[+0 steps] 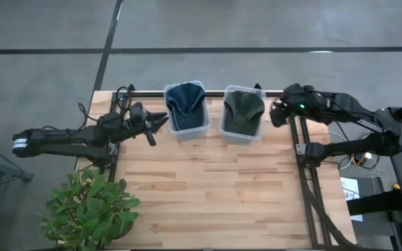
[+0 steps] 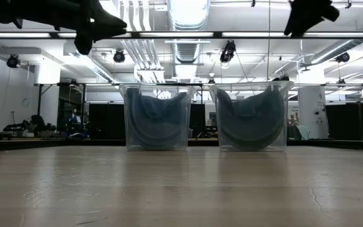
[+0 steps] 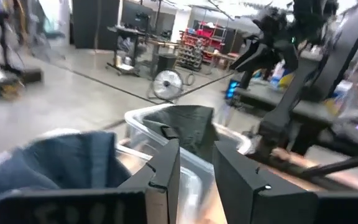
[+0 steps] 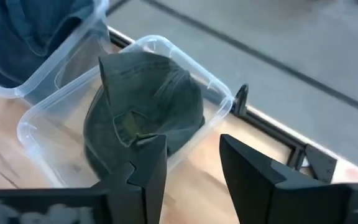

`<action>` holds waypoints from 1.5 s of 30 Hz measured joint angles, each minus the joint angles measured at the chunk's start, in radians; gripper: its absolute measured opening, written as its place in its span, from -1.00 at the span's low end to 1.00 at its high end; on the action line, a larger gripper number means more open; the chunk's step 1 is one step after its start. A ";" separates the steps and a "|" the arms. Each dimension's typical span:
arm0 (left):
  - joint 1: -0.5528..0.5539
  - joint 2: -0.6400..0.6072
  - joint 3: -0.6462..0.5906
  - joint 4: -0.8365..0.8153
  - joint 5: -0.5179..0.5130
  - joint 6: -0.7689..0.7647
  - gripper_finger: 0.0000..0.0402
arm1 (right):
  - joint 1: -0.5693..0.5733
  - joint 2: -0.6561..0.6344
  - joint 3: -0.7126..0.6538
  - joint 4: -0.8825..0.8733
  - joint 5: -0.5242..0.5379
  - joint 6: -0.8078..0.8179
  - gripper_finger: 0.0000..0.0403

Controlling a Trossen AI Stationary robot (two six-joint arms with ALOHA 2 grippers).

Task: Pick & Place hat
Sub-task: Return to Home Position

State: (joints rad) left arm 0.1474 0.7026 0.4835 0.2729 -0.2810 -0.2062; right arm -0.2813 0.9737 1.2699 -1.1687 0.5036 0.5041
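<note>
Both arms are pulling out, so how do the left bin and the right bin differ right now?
The left bin holds a blue cap; the right bin holds a dark green cap. The left bin stands beside the left gripper, the right bin beside the right gripper; both grippers are open and touch nothing. What they share: both bins are clear, upright and side by side at the back edge of the table.
</note>
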 joint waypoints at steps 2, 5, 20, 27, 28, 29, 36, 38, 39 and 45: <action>0.000 -0.002 0.000 -0.003 0.026 -0.051 -0.55 | 0.026 -0.043 -0.020 0.001 0.020 -0.004 -0.30; 0.001 -0.016 0.000 -0.030 0.124 0.030 -0.55 | 0.062 -0.114 -0.063 0.002 0.023 -0.003 -0.31; 0.003 -0.244 -0.044 -0.240 0.377 0.119 -0.55 | 0.119 -0.495 -0.511 0.399 0.018 -0.009 -0.31; 0.003 -0.323 -0.172 -0.194 0.378 0.074 -0.55 | 0.119 -0.589 -0.644 0.400 -0.008 0.121 -0.34; 0.003 -0.336 -0.194 -0.170 0.381 0.067 -0.55 | 0.120 -0.602 -0.660 0.404 -0.042 0.109 -0.34; 0.003 -0.349 -0.216 -0.138 0.391 0.066 -0.55 | 0.121 -0.613 -0.676 0.419 -0.079 0.084 -0.34; 0.003 -0.435 -0.368 0.012 0.457 0.065 -0.55 | 0.121 -0.716 -0.842 0.796 -0.360 -0.165 -0.30; 0.003 -0.453 -0.394 0.020 0.457 0.055 -0.55 | 0.121 -0.740 -0.886 0.857 -0.405 -0.189 -0.30; 0.003 -0.460 -0.408 0.016 0.456 0.048 -0.55 | 0.121 -0.751 -0.906 0.866 -0.408 -0.186 -0.30; 0.003 -0.508 -0.459 0.015 0.456 0.042 -0.55 | 0.120 -0.812 -1.023 0.882 -0.370 -0.070 -0.35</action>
State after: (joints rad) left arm 0.1509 0.1943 0.0246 0.2879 0.1753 -0.1638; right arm -0.1612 0.1618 0.2471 -0.2863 0.1336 0.4337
